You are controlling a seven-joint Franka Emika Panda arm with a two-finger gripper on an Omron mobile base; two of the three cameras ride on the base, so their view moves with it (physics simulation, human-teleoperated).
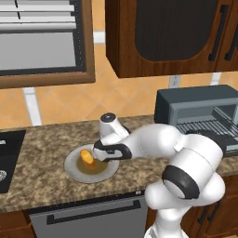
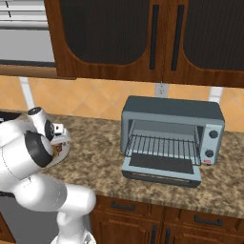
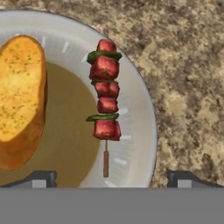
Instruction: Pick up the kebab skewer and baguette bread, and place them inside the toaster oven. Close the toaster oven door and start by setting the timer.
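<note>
Fingers (image 3: 43, 178) stand wide apart at the bottom of the hand view, holding nothing, above the grey plate (image 3: 142, 113) on the speckled counter (image 3: 188, 78). Toaster oven (image 2: 171, 138), door (image 2: 161, 170) dropped open, waits at right of the right base view. Baguette bread (image 3: 19, 100) lies at left of the frame; kebab skewer (image 3: 105, 98) lies centre. Good practice would be to centre the fingers over the skewer's chunks, descend squarely, then close.
</note>
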